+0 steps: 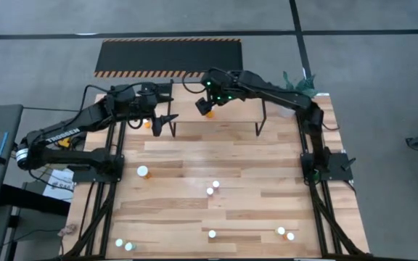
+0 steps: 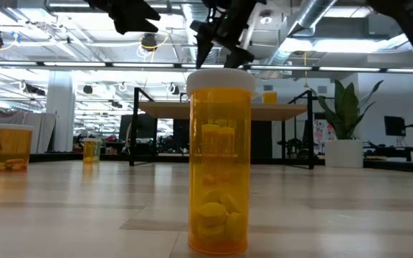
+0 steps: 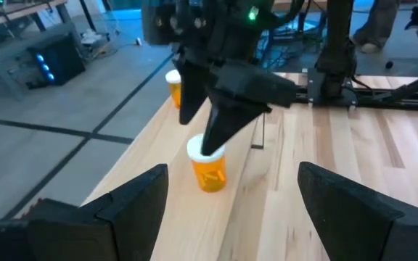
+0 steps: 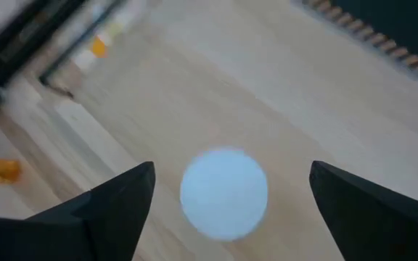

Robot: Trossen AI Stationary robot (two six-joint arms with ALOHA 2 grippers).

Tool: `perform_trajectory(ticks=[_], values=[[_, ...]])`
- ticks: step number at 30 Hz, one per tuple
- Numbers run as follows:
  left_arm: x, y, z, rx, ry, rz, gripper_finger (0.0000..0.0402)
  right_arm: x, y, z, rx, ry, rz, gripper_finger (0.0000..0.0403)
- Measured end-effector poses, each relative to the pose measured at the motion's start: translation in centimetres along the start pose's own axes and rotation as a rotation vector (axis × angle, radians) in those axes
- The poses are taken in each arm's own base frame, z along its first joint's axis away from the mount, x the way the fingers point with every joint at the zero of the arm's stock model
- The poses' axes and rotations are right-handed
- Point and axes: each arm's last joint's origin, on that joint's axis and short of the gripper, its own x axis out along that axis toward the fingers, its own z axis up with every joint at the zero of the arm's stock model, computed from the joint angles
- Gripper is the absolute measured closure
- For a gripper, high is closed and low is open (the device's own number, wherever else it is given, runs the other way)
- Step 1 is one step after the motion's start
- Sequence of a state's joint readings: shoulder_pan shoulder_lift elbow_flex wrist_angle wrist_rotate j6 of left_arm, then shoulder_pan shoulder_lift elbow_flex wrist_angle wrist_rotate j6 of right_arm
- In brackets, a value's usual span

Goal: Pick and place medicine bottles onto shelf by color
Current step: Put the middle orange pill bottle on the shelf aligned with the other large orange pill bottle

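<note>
Two grippers are up at the shelf (image 1: 216,119), which sits in the upper middle of the high view. My right gripper (image 1: 206,107) hangs over an orange bottle (image 1: 209,113) standing on the shelf top; its wrist view shows the white cap (image 4: 223,192) centred between spread fingers (image 4: 115,199), nothing gripped. My left gripper (image 1: 164,122) waits near the shelf's left end, jaws released too, close to another orange bottle (image 1: 148,124). More bottles stand scattered across the table (image 1: 267,210), mostly toward the lower half of the frame, and one orange bottle (image 2: 219,161) fills the centre of the low view.

My worry is that the right fingers hang so close to the cap that any sideways drift as I lift away could tip the bottle off the narrow shelf. The two grippers also work near each other, so a careless reach could make them collide.

White lettering runs along the left arm (image 1: 64,133); I read it as TROSSEN. No bottle label is legible.
</note>
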State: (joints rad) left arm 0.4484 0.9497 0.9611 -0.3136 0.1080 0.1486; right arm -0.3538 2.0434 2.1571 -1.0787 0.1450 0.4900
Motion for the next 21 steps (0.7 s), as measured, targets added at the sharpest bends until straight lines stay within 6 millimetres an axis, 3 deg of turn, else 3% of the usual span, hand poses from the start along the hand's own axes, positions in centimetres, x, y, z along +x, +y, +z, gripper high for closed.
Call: perform_trajectory(ticks=[10,16,21], values=[[0.0,0.0,-0.1,-0.017,0.008,0.001,0.0106,2.9,1.2,-1.2,-0.042,0.065,-0.038,0.0020],[0.0,0.0,-0.1,-0.029,0.012,0.000,0.0106,2.7,1.7,-1.4,-0.079,0.022,-0.102,0.0041],[0.0,0.1,-0.1,-0.033,0.012,0.002,0.0106,2.6,1.6,-1.4,-0.082,0.024,-0.115,0.0083]])
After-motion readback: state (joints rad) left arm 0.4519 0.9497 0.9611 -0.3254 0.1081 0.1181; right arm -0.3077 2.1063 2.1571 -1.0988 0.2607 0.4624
